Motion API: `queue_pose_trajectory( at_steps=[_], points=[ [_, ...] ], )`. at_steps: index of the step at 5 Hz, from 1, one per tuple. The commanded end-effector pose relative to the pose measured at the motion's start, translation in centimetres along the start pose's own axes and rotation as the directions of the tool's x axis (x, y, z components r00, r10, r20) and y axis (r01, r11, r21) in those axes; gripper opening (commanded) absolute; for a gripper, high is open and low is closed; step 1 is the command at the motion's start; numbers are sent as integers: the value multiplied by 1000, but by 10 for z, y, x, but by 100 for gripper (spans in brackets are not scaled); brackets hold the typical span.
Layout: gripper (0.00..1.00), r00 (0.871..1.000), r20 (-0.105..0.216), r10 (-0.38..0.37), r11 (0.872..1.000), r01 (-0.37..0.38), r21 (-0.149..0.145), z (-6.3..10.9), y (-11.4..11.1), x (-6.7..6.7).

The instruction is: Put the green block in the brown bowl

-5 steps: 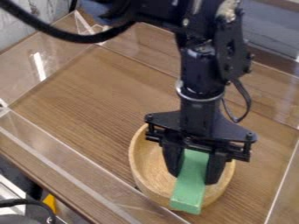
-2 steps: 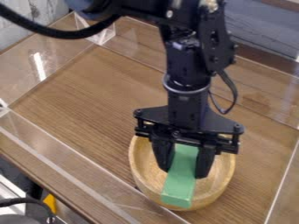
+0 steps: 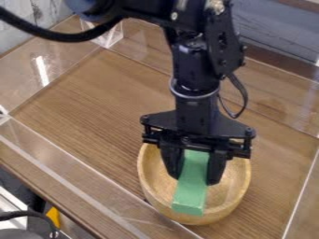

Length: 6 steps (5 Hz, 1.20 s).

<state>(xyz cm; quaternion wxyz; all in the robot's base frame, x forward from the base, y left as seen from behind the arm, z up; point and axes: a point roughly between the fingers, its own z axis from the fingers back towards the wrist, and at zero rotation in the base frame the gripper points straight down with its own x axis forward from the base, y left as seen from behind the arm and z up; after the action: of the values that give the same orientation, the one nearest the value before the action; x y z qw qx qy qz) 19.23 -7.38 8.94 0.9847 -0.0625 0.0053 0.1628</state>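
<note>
Nearest the camera, by the counter's [image 3: 88, 103] front edge, sits the brown bowl [image 3: 152, 184], its thick rim facing the viewer. The green block [image 3: 193, 189] hangs tilted over it, lower end still above the bowl at the front rim, upper end caught between the dark fingers above. That lower end does not yet rest on the bowl's floor. The pincer [image 3: 197, 164] is closed tight on the green block's upper part, pointing straight down over the bowl. Compared with a second ago, the arm [image 3: 200, 65] and its load have shifted leftward in the picture: then the block's lower end hung over the bowl's front-right rim, partly outside it; now it still hangs over the front rim, a little farther left and back. That suggests the carrying step is nearly done and the block is lined up for release. The judgement is that letting go now would likely drop it inside, though its tilt could leave it propped against the rim. Beyond the bowl, bare counter reaches back to the clear walls [image 3: 50, 56].
</note>
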Motion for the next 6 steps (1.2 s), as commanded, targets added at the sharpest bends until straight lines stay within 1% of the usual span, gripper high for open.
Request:
queue_pose_trajectory(
  at_steps=[1,2,3,4,6],
  points=[
    [0,999,27,27,1000,-27,-7,3,1,5],
    [0,998,33,44,999,-44,-1,0,2,7],
    [100,998,30,62,998,-61,-2,0,4,8],
    [100,996,29,87,996,-87,-4,1,6,10],
    [100,989,35,142,990,-142,-15,7,13,22]
  ],
)
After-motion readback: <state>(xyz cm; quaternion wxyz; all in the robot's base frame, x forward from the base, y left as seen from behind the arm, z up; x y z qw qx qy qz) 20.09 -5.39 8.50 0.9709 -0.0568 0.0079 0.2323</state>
